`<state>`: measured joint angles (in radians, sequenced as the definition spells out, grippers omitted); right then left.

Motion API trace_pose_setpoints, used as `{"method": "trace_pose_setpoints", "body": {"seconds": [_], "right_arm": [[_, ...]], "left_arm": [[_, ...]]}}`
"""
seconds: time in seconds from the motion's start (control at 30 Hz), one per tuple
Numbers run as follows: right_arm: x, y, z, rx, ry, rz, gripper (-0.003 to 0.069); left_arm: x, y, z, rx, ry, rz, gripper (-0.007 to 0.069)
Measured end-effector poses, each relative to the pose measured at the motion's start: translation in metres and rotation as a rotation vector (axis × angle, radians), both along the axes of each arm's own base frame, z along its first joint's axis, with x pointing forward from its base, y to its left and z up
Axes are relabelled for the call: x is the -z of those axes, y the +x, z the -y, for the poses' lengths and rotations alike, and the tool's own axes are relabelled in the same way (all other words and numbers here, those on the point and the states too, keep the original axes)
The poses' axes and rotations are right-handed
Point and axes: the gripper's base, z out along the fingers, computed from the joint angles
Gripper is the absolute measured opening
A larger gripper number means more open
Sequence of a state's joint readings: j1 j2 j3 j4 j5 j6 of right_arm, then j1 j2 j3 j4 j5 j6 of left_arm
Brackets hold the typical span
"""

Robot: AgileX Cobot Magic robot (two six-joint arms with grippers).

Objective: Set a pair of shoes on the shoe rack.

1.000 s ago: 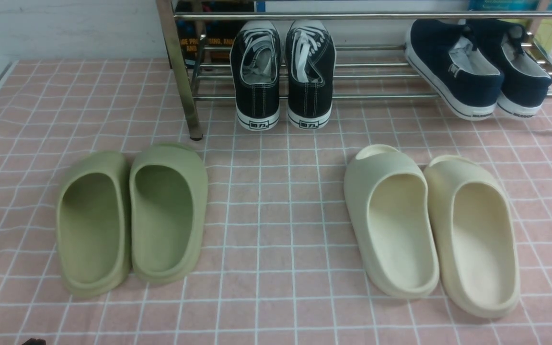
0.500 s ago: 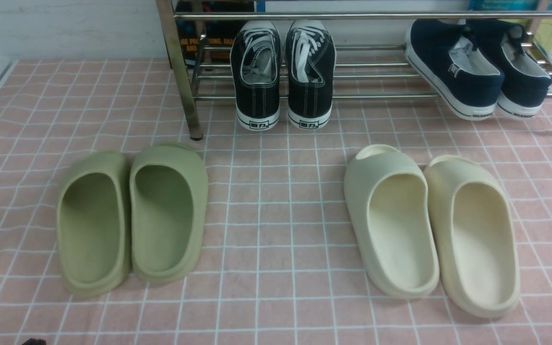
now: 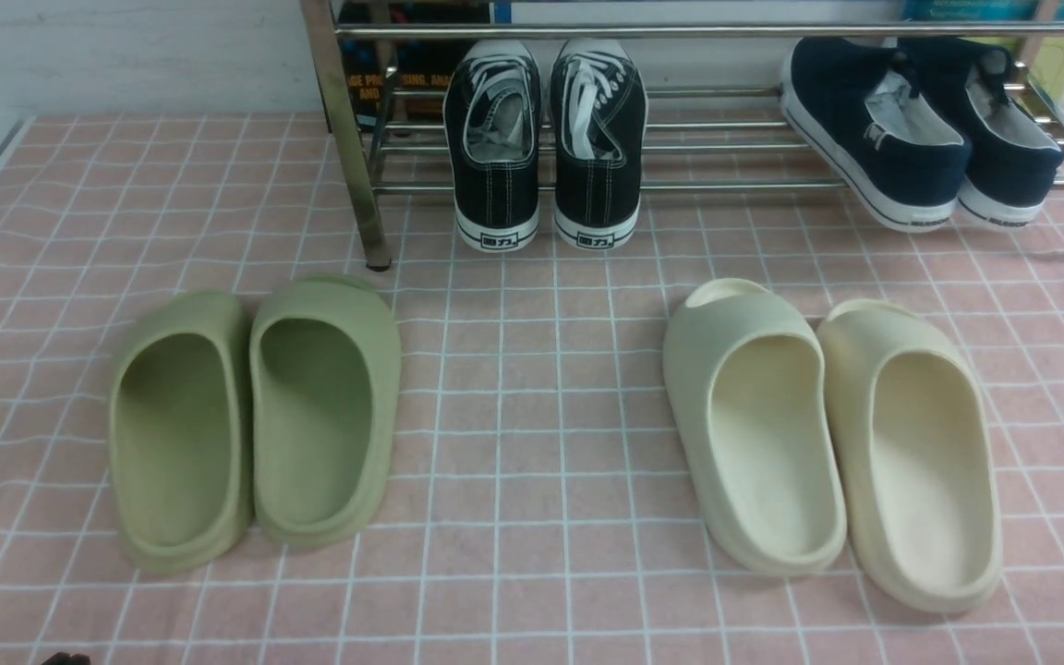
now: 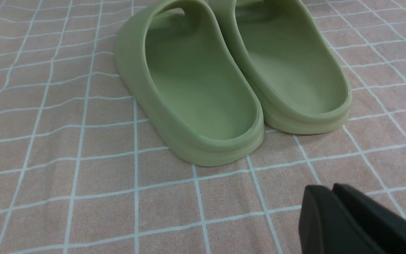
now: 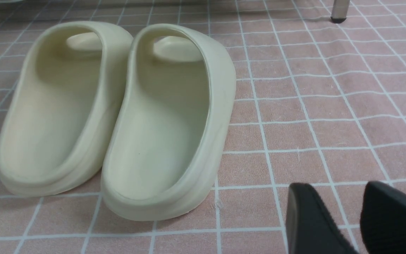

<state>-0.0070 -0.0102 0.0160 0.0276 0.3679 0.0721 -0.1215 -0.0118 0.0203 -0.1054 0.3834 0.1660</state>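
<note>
Chrome rack, low, tube rails and upright posts, at the far edge of a pink checked cloth.

Black sneakers, one pair, white laces and soles: side by side at the rack's left part, toes in over the lower rails, heels hanging out past the front rail toward the camera.

Navy slip-ons, one pair, white soles: on the same rails at the right end, tilted, heels outward.

Green slides, one pair: on the cloth in front of the rack, left side, touching along their inner edges, heels toward the camera.

Cream slides, one pair: on the cloth to the right, touching each other, well apart from the green pair.

Left gripper: low over the cloth just behind the green slides' heels; black fingers pressed together, nothing between them.

Right gripper: low over the cloth beside the cream slides' heels; fingers spread with bare cloth showing in the gap, holding nothing.
</note>
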Motion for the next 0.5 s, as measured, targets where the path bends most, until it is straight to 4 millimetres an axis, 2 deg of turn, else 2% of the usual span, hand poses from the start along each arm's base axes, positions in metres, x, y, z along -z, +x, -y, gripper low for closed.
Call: {"method": "trace_pose_setpoints", "body": {"seconds": [0.5], "right_arm": [[0.0, 0.0, 0.0, 0.0, 0.0, 0.0, 0.024]], "left_arm": [[0.0001, 0.0, 0.0, 0.0, 0.0, -0.001, 0.0071]]}}
